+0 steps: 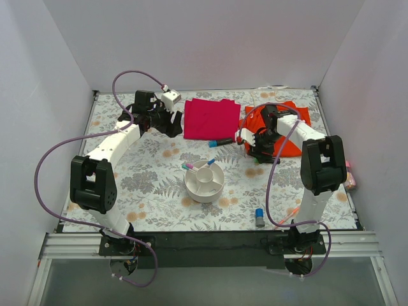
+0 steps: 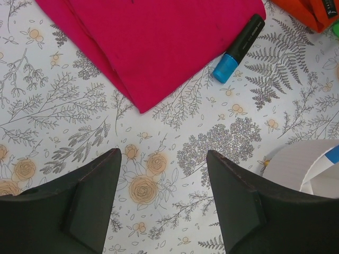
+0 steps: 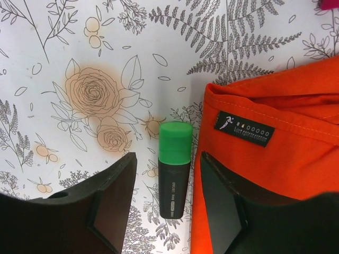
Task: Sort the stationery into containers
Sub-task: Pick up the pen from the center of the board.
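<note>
The round white organizer point(image 1: 204, 183) stands at the table's middle, with a pink-capped and a blue-capped marker leaning in it. It also shows at the right edge of the left wrist view point(image 2: 304, 166). My right gripper point(image 1: 257, 152) is open and low, and its jaws point(image 3: 168, 156) stand on either side of a green-capped black marker point(image 3: 174, 169) without closing on it. My left gripper point(image 1: 171, 124) is open and empty over bare table point(image 2: 163, 153). A blue-capped black marker point(image 1: 222, 141) point(image 2: 238, 48) lies by the magenta cloth. A grey-blue cylinder point(image 1: 260, 217) lies front right.
A folded magenta cloth point(image 1: 211, 118) point(image 2: 159, 42) lies at the back centre. An orange cloth point(image 1: 287, 131) point(image 3: 275, 159) lies under and beside my right gripper. A pink item point(image 1: 349, 176) lies at the table's right edge. White walls enclose the table.
</note>
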You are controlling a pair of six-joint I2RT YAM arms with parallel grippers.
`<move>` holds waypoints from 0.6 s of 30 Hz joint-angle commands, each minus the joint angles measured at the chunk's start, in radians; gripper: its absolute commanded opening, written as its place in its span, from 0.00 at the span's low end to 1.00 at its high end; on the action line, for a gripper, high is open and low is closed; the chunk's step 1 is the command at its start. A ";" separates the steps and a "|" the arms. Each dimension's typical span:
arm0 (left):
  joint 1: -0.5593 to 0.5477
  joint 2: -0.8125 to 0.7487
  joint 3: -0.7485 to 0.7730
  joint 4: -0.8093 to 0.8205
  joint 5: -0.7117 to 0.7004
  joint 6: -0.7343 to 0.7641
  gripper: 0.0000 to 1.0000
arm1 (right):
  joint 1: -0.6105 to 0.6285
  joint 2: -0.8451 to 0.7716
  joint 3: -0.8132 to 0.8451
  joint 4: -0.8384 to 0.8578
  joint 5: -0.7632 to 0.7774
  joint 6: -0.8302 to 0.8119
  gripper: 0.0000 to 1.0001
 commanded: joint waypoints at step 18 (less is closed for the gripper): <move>0.000 -0.031 0.000 -0.007 0.008 -0.024 0.65 | 0.006 0.094 0.005 0.013 0.069 0.033 0.64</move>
